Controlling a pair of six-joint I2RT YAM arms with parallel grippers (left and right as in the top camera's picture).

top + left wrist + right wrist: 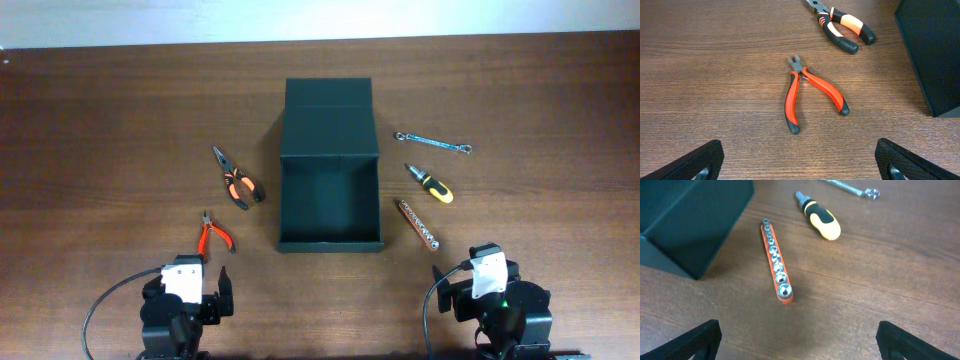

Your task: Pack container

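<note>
The container, a dark green-black box, stands open at the table's middle with its flap lid laid back; its corner shows in the left wrist view and right wrist view. Left of it lie small red cutters and orange-black long-nose pliers. Right of it lie a wrench, a yellow-black stubby screwdriver and an orange socket rail. My left gripper and right gripper are open, empty, near the front edge.
The wooden table holds only these tools and the box. Both arm bases sit at the front edge, the left and the right.
</note>
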